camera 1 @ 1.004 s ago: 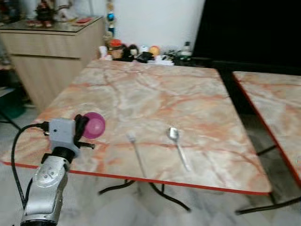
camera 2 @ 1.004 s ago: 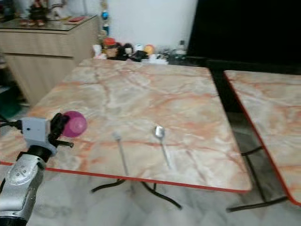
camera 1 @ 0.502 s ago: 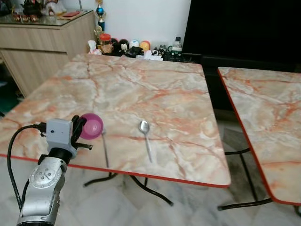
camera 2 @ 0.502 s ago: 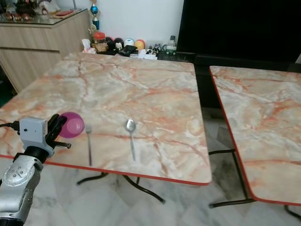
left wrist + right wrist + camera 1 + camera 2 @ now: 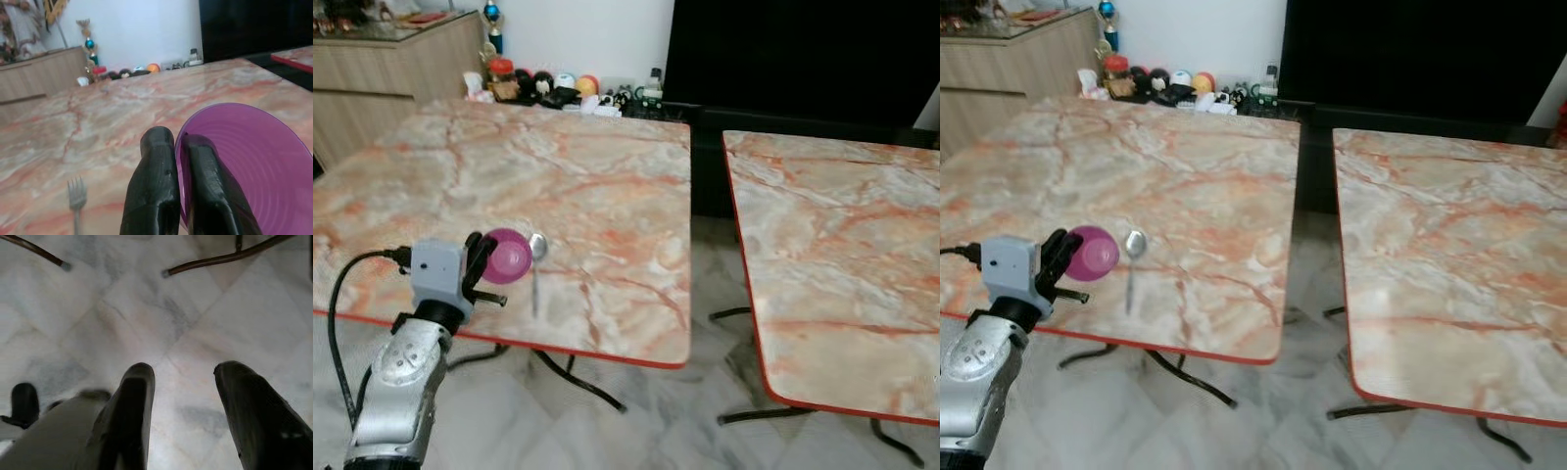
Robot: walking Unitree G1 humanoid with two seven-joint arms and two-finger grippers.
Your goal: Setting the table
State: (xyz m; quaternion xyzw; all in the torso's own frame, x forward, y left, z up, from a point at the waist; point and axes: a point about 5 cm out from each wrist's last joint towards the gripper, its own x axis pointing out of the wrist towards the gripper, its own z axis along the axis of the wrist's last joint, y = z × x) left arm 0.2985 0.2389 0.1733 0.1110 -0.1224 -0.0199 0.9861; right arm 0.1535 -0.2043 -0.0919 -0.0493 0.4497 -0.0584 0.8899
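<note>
Left end effector [image 5: 178, 196] pinches purple bowl [image 5: 244, 166]; wrist view reveals, perhaps blurrily, fork [image 5: 76, 196].

Two square tables with orange-veined marble tops and red edging stand side by side: one [image 5: 607, 186] at 11 o'clock, the other [image 5: 832, 255] at 2 o'clock. One round purple plastic bowl [image 5: 508, 257] sits at 9 o'clock, its rim pinched between the two black fingers of one raised gripper, the left gripper [image 5: 178, 161]. One silver metal spoon [image 5: 536, 257] lies on the nearer table just beside the bowl. One silver metal fork [image 5: 76, 196] lies on the same top. One light wooden sideboard [image 5: 382, 69] stands at 10 o'clock. A second gripper, the right gripper [image 5: 183, 396], hangs with two black fingers spread over the grey marble floor [image 5: 146, 308].
</note>
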